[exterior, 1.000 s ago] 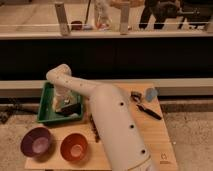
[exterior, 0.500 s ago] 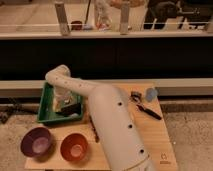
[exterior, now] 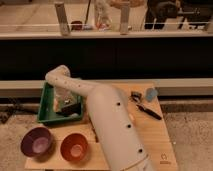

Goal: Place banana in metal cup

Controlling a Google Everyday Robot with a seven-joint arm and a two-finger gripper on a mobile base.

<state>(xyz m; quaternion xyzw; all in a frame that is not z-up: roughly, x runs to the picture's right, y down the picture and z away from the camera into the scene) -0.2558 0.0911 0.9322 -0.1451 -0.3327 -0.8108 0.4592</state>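
My white arm reaches from the bottom of the camera view up and left, then bends down into the green tray (exterior: 44, 116). The gripper (exterior: 66, 103) hangs low inside that tray, over a dark object. A small yellowish-orange thing (exterior: 54, 104) lies just left of it; I cannot tell whether it is the banana. The metal cup (exterior: 150, 93) stands upright near the far right edge of the wooden table (exterior: 160, 140), well apart from the gripper.
A purple bowl (exterior: 37, 142) and an orange bowl (exterior: 74, 147) sit at the table's front left. A black utensil (exterior: 149, 111) lies near the cup, with a small dark item (exterior: 135, 95) beside it. A dark wall and railing run behind the table.
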